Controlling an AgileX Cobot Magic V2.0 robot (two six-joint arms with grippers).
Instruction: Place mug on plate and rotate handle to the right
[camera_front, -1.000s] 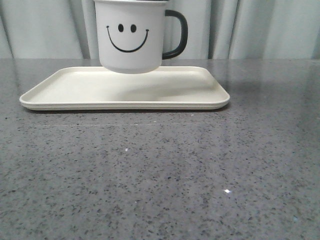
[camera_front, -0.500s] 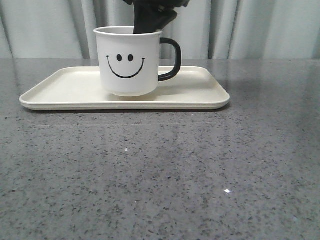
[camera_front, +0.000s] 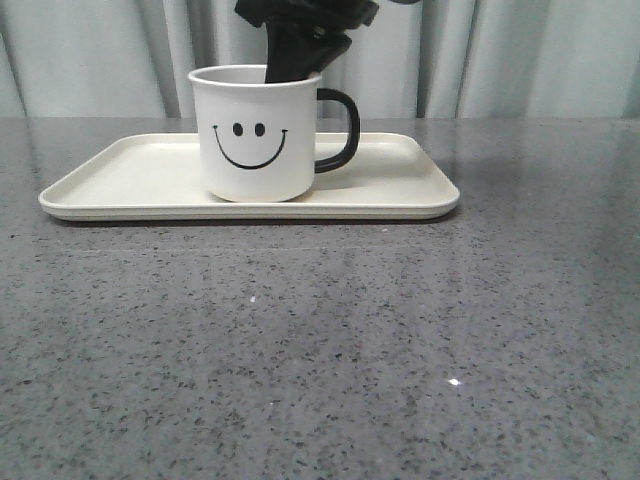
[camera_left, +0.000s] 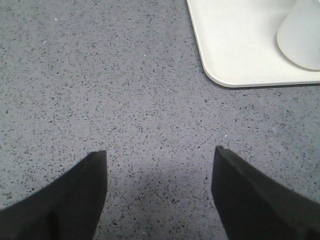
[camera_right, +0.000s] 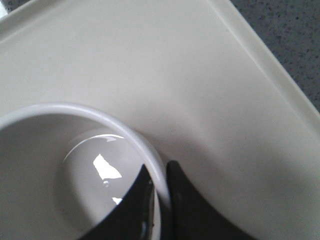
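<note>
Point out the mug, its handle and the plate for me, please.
mug (camera_front: 255, 135): front view, on the white body by the smiley face.
handle (camera_front: 343, 130): front view, on the black loop's outer curve.
plate (camera_front: 130, 175): front view, on bare floor beside the mug.

The mug (camera_front: 254, 135) looks glazed ceramic, glossy inside with bright glints; its handle (camera_front: 340, 130) is shiny black. The plate (camera_front: 140, 178) looks smooth matt plastic. The table (camera_front: 320, 340) is polished speckled grey stone. Both grippers' fingers (camera_left: 60, 200) look matt black.

Lab-type setup, speckled grey tabletop (camera_front: 320, 350), curtain backdrop (camera_front: 520, 60)
</note>
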